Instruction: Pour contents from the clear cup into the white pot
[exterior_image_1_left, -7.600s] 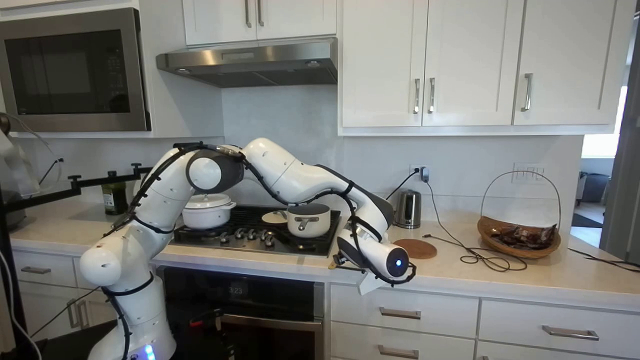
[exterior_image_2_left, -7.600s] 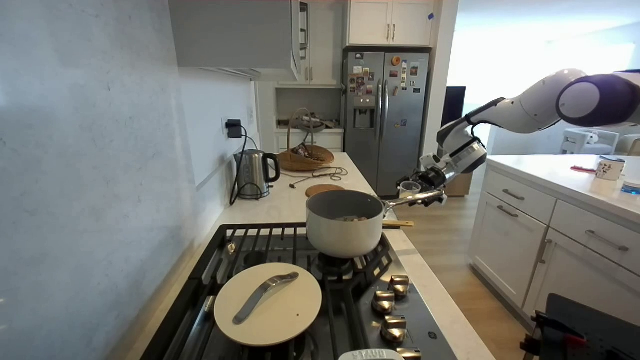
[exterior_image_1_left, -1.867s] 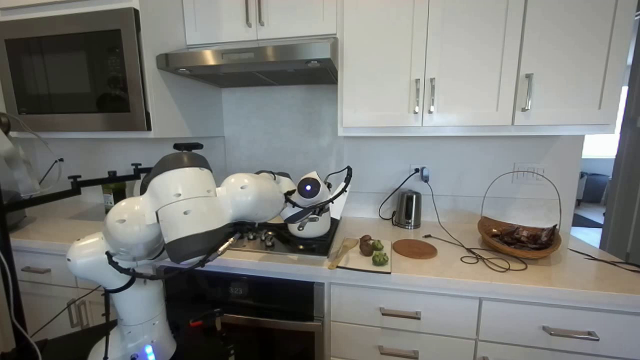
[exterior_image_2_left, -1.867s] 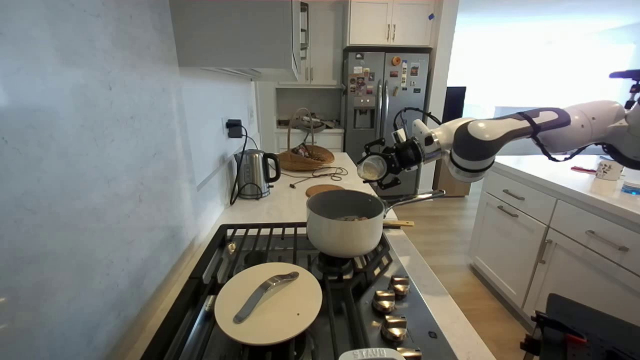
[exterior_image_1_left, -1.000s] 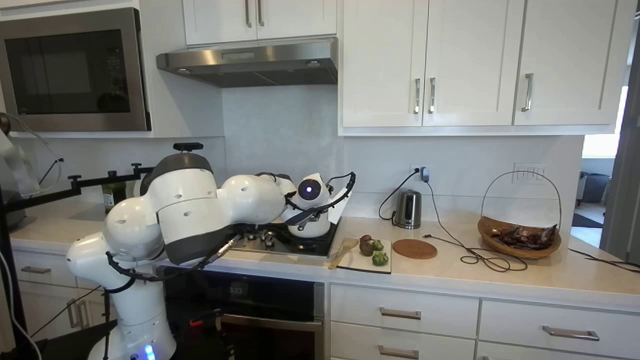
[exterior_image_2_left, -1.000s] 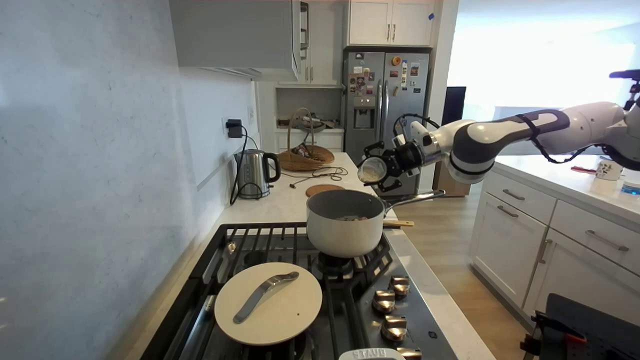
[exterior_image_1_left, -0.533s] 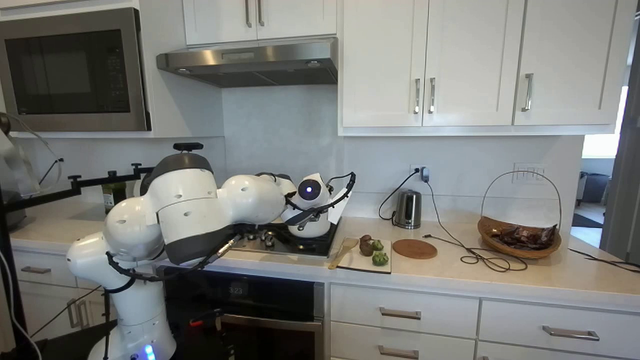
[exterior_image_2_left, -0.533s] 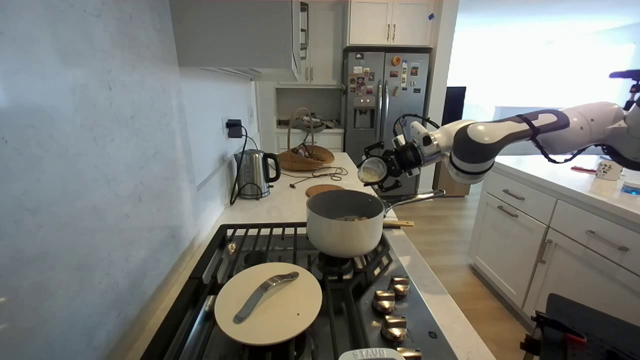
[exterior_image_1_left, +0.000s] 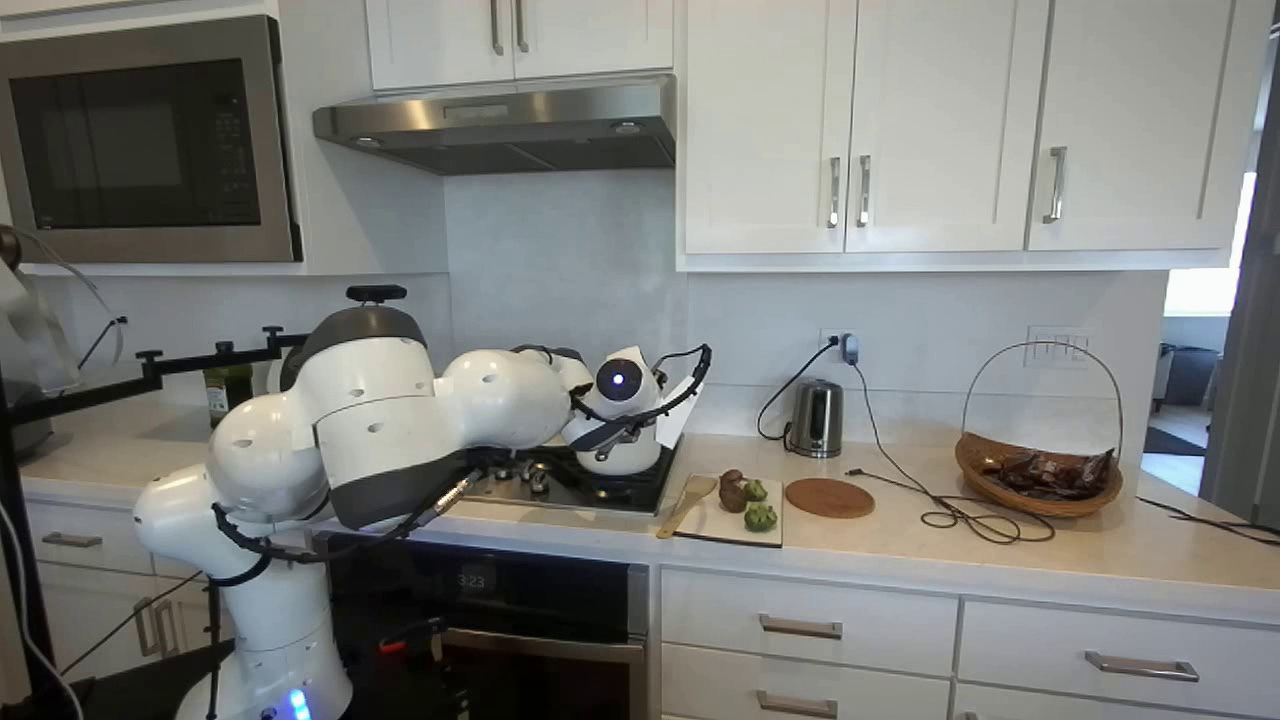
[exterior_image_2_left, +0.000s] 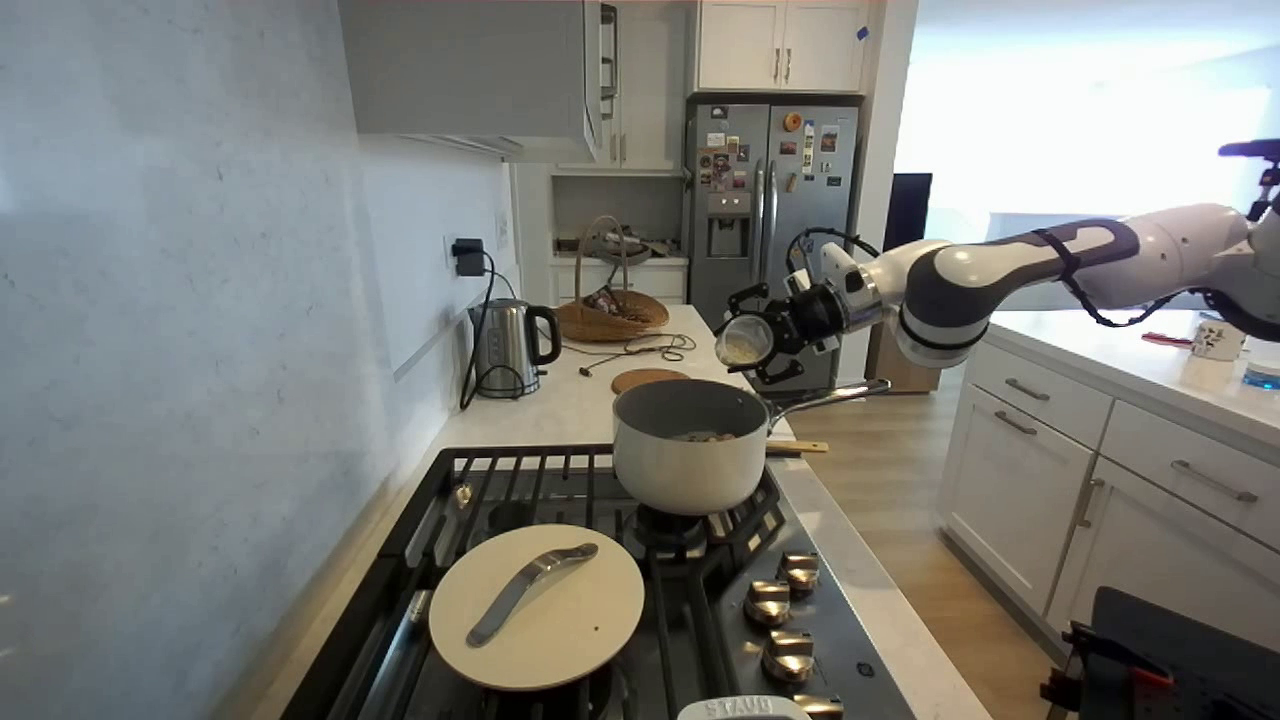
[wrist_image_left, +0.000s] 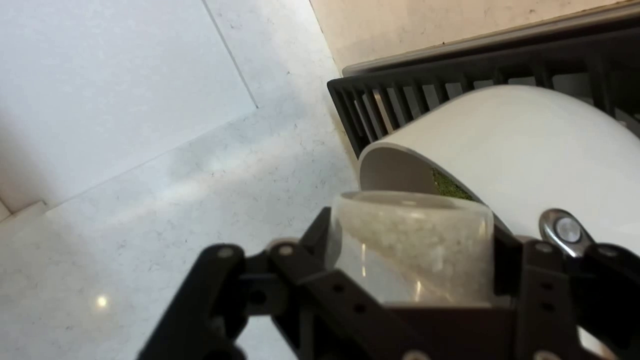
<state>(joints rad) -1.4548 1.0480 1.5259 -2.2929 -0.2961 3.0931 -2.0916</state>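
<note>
My gripper is shut on the clear cup, its black fingers pressing from both sides. Pale grains lie slanted against one wall of the cup, which is tipped with its mouth towards the camera in an exterior view. Below and nearer sits the white pot on the stove, brownish bits inside it. The wrist view shows the pot just beyond the cup's rim, with something green inside. I cannot tell whether the cup is directly over the opening. In an exterior view my arm partly covers the pot and hides the cup.
The pot's handle sticks out past the counter edge. A cream lid rests on the grates. Beside the stove lie a wooden spoon and a board with vegetables. A kettle stands farther along.
Since the oldest frames, the arm has swung the cup from low beside the counter up near the pot and tipped it. It dropped slightly afterwards; over the last second nothing visibly moves.
</note>
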